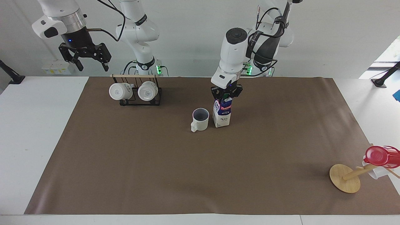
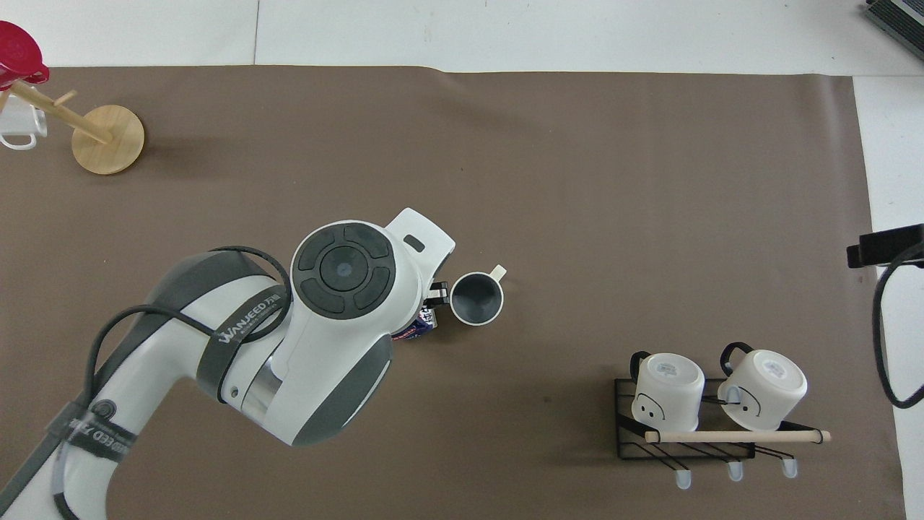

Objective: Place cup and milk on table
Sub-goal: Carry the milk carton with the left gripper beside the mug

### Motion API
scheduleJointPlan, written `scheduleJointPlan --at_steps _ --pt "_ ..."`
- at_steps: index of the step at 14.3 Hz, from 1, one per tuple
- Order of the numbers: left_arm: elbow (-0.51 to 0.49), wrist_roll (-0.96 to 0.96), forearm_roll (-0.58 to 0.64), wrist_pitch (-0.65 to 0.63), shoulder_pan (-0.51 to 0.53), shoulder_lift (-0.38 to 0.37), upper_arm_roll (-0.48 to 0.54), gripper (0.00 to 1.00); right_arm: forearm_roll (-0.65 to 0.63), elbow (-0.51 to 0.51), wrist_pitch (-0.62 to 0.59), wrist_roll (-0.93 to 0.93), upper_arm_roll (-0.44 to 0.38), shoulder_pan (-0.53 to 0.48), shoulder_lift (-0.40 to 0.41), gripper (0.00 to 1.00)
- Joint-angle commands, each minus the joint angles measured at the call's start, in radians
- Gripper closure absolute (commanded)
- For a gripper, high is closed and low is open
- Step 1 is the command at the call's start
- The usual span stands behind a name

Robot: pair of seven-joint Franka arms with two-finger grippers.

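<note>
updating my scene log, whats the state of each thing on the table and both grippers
cup: upright on the table, mouth up, free
milk: upright beside the cup, top gripped
left gripper: shut on the milk
right gripper: open, empty, raised near the rack
two white mugs: hanging sideways on the rack
red cup: on the upright wooden stand
</note>
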Motion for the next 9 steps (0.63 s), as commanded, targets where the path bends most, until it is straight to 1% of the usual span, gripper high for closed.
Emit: scheduleJointPlan --at_steps 1,3,6,9 --pt "-0.01 0.016 0.022 0.017 -0.012 0.0 0.013 0.55 -0.039 -0.024 0.017 -0.004 0.008 0.015 -0.02 0.0" --pt "-0.016 0.028 0.022 0.018 -0.01 -0.002 0.013 0.55 -0.048 -0.021 0.012 -0.006 0.008 0.015 -0.02 0.0" --pt "-0.03 0.044 0.022 0.04 -0.006 -0.005 0.013 0.55 -0.028 0.025 -0.025 -0.004 0.008 0.014 0.002 0.0" --pt "-0.039 0.074 0.022 0.041 0.0 -0.01 0.013 0.55 -0.024 0.014 -0.022 0.0 0.004 0.012 -0.009 0.0"
